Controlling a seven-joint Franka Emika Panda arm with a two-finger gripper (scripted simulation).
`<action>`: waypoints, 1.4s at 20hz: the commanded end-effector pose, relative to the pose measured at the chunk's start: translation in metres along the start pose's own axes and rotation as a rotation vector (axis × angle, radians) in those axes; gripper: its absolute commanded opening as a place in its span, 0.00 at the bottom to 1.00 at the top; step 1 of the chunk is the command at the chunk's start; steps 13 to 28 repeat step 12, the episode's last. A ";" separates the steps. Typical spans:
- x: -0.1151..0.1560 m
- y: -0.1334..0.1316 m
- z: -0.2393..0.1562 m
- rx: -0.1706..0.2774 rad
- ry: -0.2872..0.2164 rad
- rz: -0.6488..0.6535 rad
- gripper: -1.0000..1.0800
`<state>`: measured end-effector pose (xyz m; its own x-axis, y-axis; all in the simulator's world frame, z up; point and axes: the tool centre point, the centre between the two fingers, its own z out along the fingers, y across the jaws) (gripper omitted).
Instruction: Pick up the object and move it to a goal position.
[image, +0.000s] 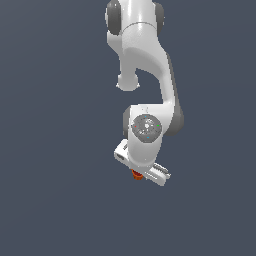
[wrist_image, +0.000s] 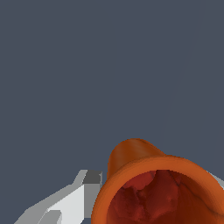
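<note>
The cup (image: 136, 174) sits between the fingers of the end effector (image: 145, 173), at seven o'clock below the wrist, apparently grasped, so pickup looks done and carrying to an unseen goal remains.

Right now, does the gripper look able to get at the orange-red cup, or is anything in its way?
Probably yes. The orange-red cup sits right at the gripper, in the lower right of the wrist view beside one white finger. Nothing else shows nearby. Whether the jaws have closed on it cannot be told.
</note>
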<state>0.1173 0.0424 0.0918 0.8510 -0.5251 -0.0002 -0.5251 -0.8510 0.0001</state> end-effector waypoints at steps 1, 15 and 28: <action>0.006 -0.005 -0.008 0.000 0.000 0.000 0.00; 0.015 -0.012 -0.019 0.000 0.000 0.000 0.00; 0.015 -0.012 -0.019 0.000 0.000 0.000 0.00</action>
